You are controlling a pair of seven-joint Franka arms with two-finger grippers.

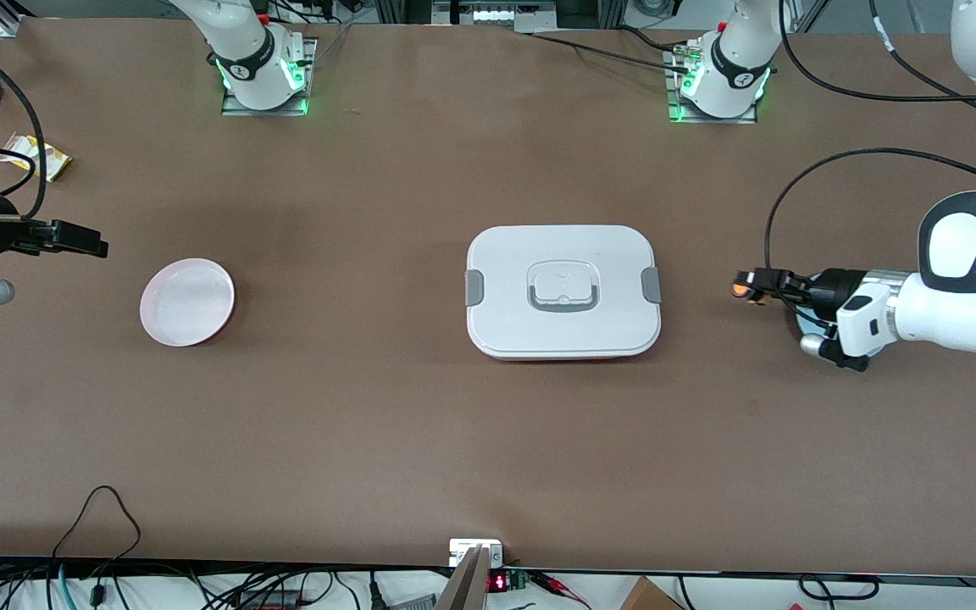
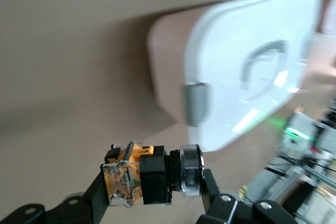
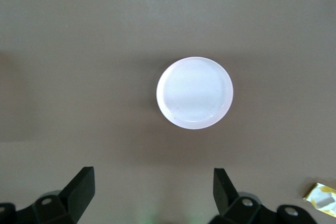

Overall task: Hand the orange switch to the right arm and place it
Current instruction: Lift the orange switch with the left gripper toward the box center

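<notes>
Two grippers hang over the brown bench (image 1: 420, 440): left gripper (image 1: 751, 288) fingers clamp the orange switch (image 2: 152, 174); right gripper (image 3: 152, 187) fingers spread wide, empty, over the pink plate (image 3: 195, 93).

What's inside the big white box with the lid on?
That can't be seen. The white box sits shut in the table's middle; its lid, with a grey handle and grey side clips, covers whatever is inside.
</notes>
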